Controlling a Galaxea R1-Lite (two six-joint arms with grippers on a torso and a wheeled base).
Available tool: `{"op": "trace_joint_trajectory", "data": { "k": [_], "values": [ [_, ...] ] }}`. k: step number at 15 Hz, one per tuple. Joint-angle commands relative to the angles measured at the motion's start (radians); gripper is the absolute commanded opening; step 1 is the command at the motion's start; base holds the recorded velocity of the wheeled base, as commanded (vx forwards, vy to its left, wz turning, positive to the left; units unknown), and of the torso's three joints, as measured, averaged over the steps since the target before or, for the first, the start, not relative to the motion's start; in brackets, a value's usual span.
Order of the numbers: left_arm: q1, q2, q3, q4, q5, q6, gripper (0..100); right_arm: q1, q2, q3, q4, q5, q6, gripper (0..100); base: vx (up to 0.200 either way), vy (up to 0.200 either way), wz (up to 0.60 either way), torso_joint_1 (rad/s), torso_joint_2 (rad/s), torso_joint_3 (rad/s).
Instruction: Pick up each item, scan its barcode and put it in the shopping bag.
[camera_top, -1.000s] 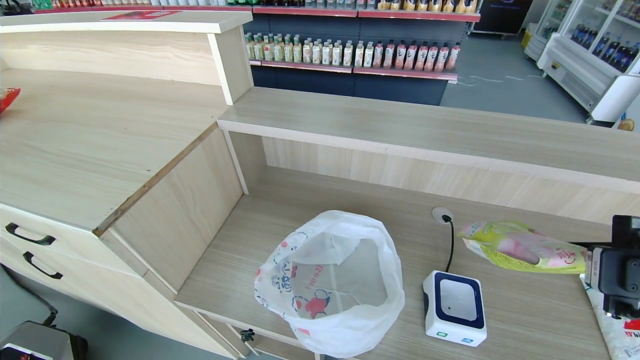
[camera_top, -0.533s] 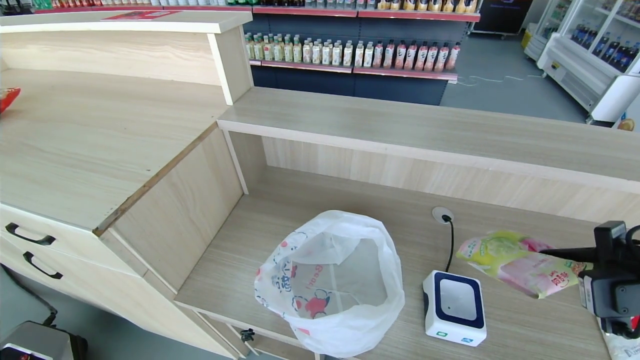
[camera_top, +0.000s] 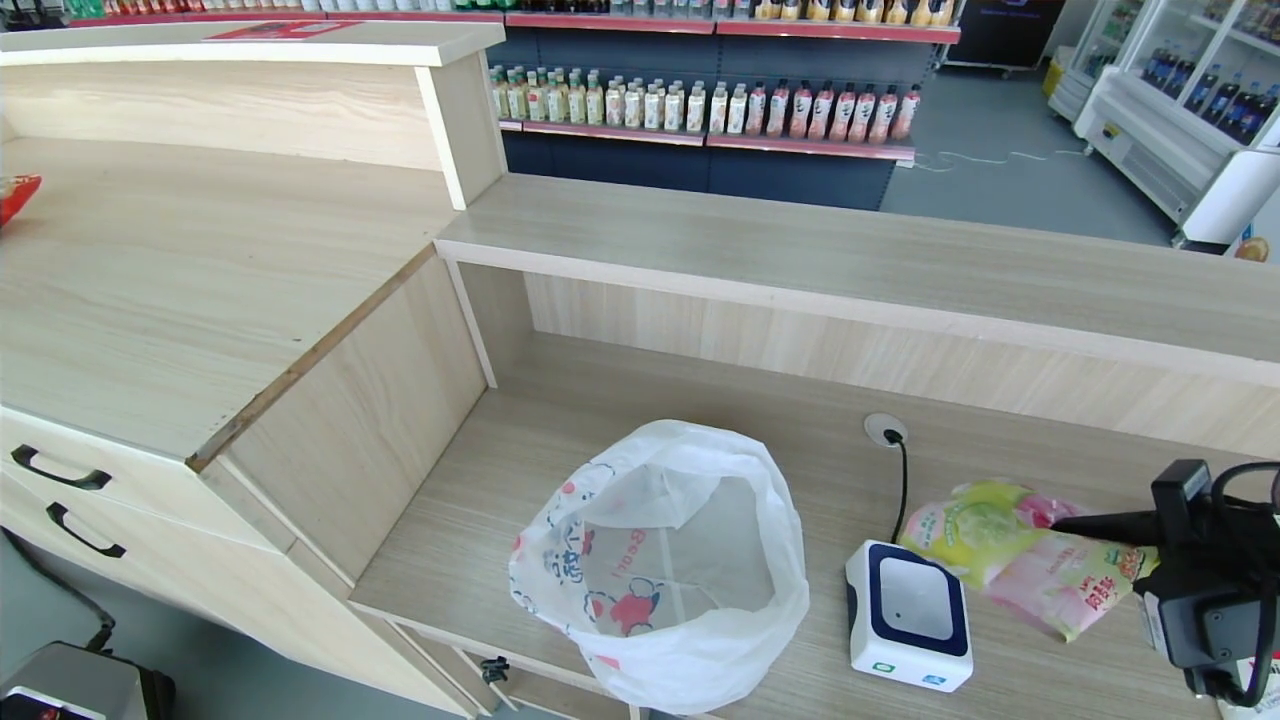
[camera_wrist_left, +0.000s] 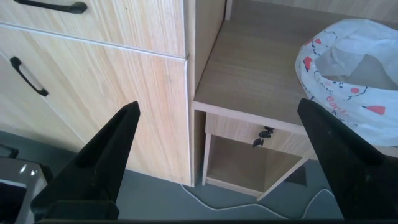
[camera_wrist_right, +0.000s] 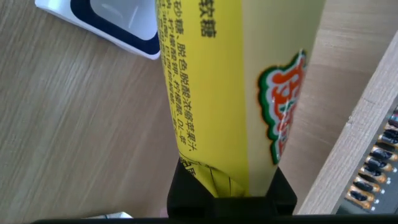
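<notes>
A yellow, green and pink snack pouch (camera_top: 1030, 555) hangs low over the counter beside the scanner, held by one end in my right gripper (camera_top: 1110, 540), which is shut on it. In the right wrist view the pouch (camera_wrist_right: 224, 93) runs out from the fingers, its yellow printed side up. The white and dark blue barcode scanner (camera_top: 912, 612) lies on the lower counter, its window facing up, with the pouch's near end over its right edge; the scanner (camera_wrist_right: 118, 25) shows past the pouch. The white plastic shopping bag (camera_top: 665, 560) stands open to the scanner's left. My left gripper (camera_wrist_left: 217, 155) hangs open above the level of the counter's front edge.
The scanner's black cable (camera_top: 900, 490) runs to a grommet in the counter. A raised shelf (camera_top: 850, 265) backs the lower counter, and a tall cabinet side (camera_top: 360, 420) walls its left. A white packet (camera_top: 1245, 695) lies at the far right edge.
My right gripper has carried the pouch down and left, from the air at the right to just beside the scanner. The bag and scanner have not moved.
</notes>
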Motion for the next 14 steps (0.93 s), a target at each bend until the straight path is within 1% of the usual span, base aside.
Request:
{"op": "trace_joint_trajectory", "data": {
  "k": [1,7,14],
  "values": [
    [0.000,0.000,0.000,0.000,0.000,0.000,100,0.000,0.022,0.016,-0.012,0.013,-0.018,0,0.000,0.000,0.00,0.000,0.00,0.000],
    [0.000,0.000,0.000,0.000,0.000,0.000,100,0.000,-0.001,0.053,-0.015,0.016,-0.043,0,0.000,0.000,0.00,0.000,0.00,0.000],
    [0.000,0.000,0.000,0.000,0.000,0.000,100,0.000,-0.005,0.061,-0.013,0.016,-0.056,0,0.000,0.000,0.00,0.000,0.00,0.000]
  ]
}}
